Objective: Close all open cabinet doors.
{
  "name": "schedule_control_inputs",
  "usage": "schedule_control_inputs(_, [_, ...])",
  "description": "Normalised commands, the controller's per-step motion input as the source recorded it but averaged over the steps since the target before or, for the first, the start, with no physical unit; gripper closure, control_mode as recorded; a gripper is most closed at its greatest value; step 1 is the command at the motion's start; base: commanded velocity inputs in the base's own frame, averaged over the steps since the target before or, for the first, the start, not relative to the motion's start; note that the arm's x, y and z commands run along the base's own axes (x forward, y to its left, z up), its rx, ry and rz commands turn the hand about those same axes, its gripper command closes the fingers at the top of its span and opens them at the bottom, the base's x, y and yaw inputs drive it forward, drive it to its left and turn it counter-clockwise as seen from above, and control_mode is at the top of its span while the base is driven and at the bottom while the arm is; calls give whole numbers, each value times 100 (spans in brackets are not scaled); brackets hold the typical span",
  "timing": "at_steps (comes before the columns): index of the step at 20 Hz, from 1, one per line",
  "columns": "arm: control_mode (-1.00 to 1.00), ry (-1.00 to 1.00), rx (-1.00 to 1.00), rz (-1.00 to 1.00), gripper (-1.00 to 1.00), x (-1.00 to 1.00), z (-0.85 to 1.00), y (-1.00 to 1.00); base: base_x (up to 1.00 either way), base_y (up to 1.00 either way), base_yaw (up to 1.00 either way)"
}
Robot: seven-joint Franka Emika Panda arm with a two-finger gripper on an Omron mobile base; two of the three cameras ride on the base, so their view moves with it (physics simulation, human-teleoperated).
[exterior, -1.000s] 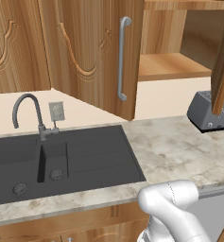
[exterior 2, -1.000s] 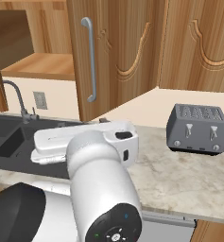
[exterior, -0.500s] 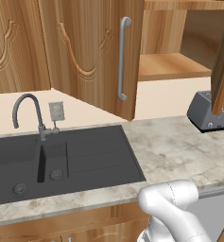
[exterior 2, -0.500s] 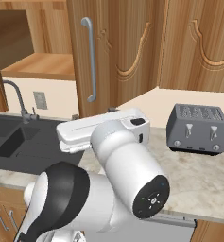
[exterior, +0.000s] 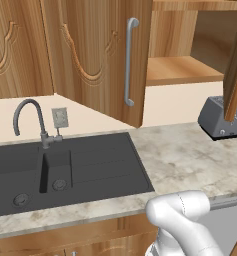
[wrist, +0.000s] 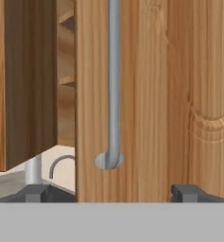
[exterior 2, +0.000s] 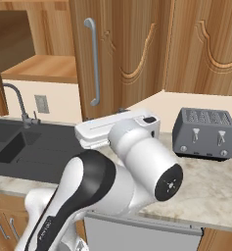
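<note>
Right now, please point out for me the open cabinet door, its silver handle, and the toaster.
open cabinet door (exterior: 97, 55), left base view, on its carved wooden face.
silver handle (exterior 2: 93, 61), right base view, middle of the vertical bar.
toaster (exterior 2: 203, 133), right base view, on its grey front.

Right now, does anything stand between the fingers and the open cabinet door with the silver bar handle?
Nothing visible does. In the hand view the open cabinet door faces the camera directly, its bar handle running upright above the gap between the two dark fingers. A second open door hangs off to one side, clear of that path.
</note>
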Motion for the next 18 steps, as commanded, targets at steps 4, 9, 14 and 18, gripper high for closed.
schedule_control_inputs(4, [-100, 0, 0, 0, -100, 36, 0, 0, 0, 0, 0])
schedule_control_inputs(9, [-100, 0, 0, 0, -100, 39, -1, 0, 0, 0, 0])
schedule_control_inputs(14, [-100, 0, 0, 0, -100, 38, -2, 0, 0, 0, 0])
schedule_control_inputs(18, [-100, 0, 0, 0, -100, 24, -5, 0, 0, 0, 0])
